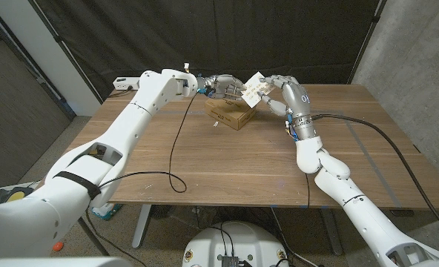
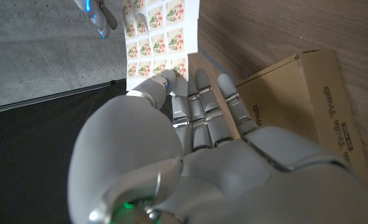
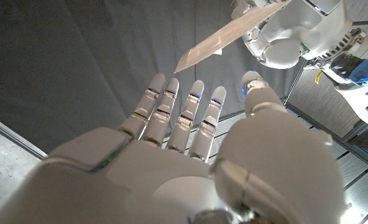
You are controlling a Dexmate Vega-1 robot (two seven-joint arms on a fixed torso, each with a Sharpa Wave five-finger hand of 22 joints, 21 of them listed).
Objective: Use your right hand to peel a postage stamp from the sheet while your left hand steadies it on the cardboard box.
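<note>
— What do I have nearest on the table?
— My right hand (image 1: pixel 279 87), fingers spread, holding nothing, beside the stamp sheet (image 1: pixel 253 87).
— And beyond it?
— My left hand (image 1: pixel 221 87) pinches the sheet, raised above the cardboard box (image 1: pixel 230 112).

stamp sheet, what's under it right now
The cardboard box sits on the table below the stamp sheet, which the left hand holds raised above it. The right hand is open beside the sheet.
</note>
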